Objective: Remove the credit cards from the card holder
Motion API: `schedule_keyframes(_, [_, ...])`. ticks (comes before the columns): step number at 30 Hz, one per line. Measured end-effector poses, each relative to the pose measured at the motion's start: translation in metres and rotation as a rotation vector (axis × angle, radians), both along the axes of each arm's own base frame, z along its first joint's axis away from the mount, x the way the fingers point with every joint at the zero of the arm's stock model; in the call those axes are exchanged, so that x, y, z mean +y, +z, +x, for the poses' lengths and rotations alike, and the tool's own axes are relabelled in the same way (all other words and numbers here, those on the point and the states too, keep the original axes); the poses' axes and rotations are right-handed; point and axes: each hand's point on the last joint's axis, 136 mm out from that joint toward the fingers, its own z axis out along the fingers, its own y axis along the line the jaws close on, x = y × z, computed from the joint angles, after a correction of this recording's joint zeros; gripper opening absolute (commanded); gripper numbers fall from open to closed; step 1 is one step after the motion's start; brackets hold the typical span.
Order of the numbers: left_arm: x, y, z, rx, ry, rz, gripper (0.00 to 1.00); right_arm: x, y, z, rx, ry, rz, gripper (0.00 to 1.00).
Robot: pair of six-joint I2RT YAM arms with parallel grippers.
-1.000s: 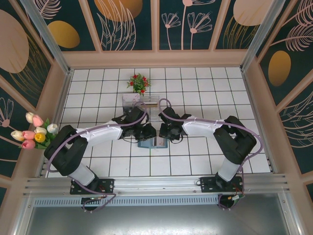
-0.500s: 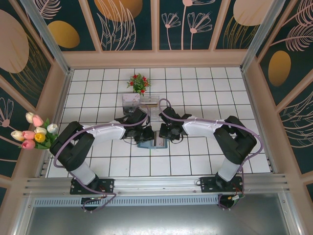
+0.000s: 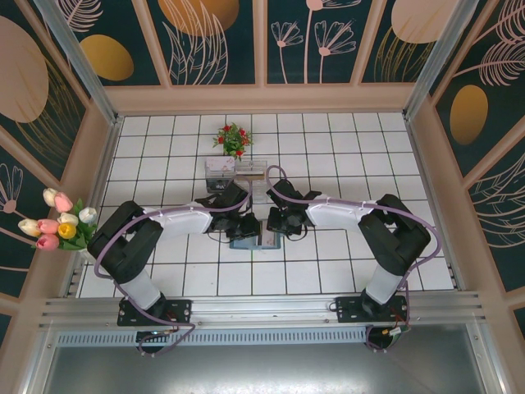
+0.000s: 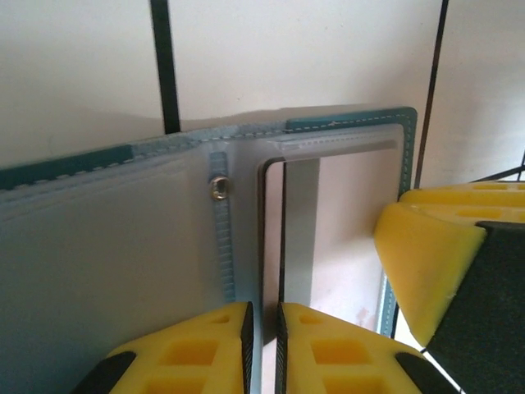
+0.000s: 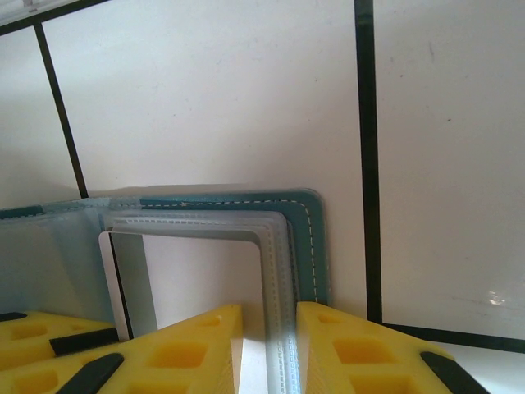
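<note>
Card holder [image 3: 251,242] lies open and flat on the tiled table [image 3: 328,148] between my two arms, long axis left to right from overhead; left gripper [image 4: 262,318] pinches the credit card [image 4: 336,230] in its clear pocket; right gripper [image 5: 269,318] clamps the holder's stitched edge

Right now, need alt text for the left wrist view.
An open teal wallet lies on white tiles, with the left end effector pinched on the edge of a pale card in its clear pocket. A yellow finger of the right end effector sits at the wallet's right edge.
</note>
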Motion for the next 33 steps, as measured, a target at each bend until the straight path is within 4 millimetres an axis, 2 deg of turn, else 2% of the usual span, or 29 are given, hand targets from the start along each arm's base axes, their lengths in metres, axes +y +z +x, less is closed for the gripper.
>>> schedule_keyframes(11, [-0.001,-0.001,-0.002,0.006,-0.008,-0.017,0.12,0.000,-0.001,0.000,0.003,0.001,-0.002,0.26])
schedule_keyframes(19, [0.000,-0.002,-0.002,0.000,-0.006,-0.008,0.00,0.000,-0.002,0.000,0.003,0.000,-0.003,0.27])
schedule_keyframes(26, [0.007,-0.001,-0.002,-0.012,0.004,-0.002,0.00,0.002,0.003,0.000,0.012,0.002,0.022,0.28])
schedule_keyframes(33, [0.016,0.002,-0.001,-0.015,0.022,-0.001,0.00,0.010,0.021,0.001,0.002,0.019,0.095,0.26])
